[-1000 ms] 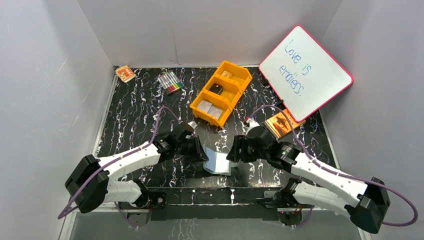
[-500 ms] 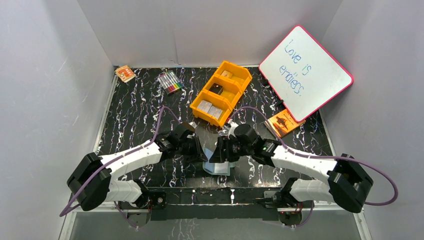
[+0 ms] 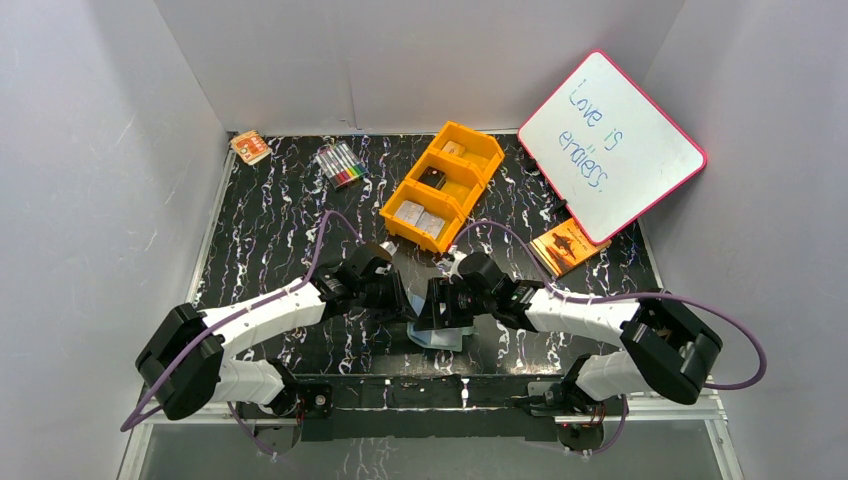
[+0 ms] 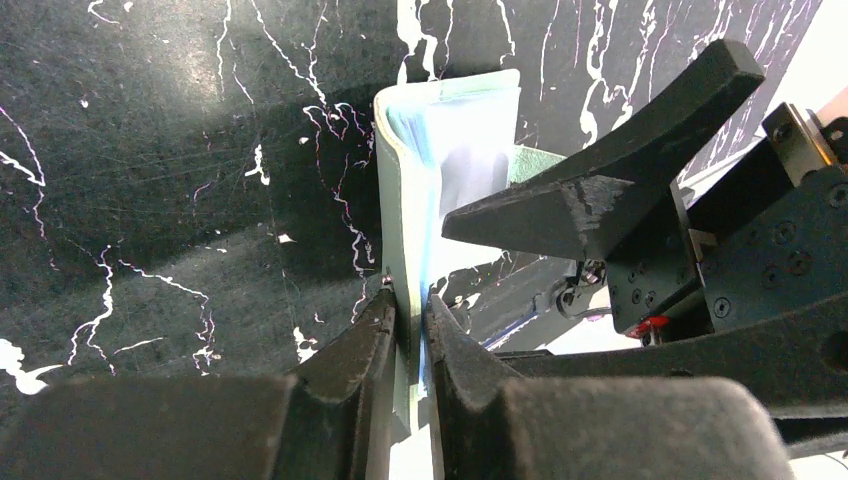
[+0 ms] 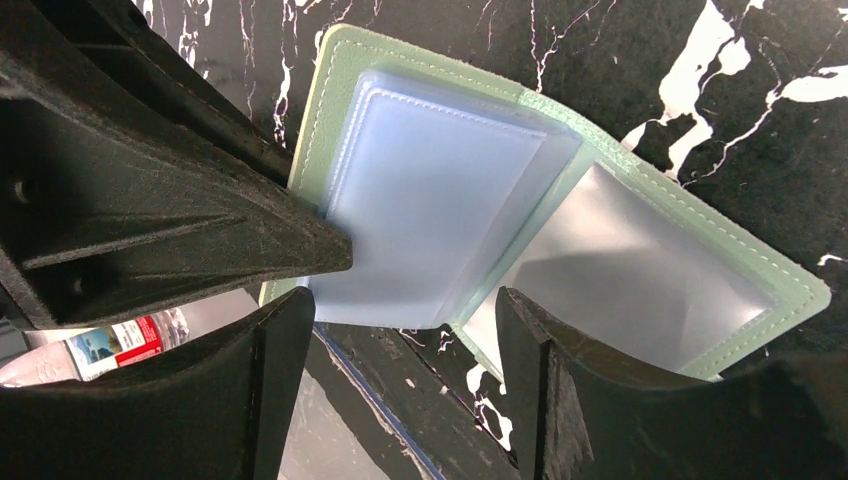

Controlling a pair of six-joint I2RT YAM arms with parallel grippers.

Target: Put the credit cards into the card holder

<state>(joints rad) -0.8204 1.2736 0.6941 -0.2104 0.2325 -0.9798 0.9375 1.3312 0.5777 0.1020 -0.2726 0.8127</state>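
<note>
One sage-green card holder (image 5: pixel 520 190), open, clear blue-grey pockets (image 5: pixel 430 190) inside.

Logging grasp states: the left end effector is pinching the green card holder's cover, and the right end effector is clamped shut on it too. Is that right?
Not quite. The left end effector does pinch the card holder by its cover, but the right end effector is open, straddling the clear pockets, as the right wrist view shows.

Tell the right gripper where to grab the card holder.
Probably the free edge of the clear pockets, from above: they lift off the flat cover of the card holder, and the left gripper pinches the other cover.
</note>
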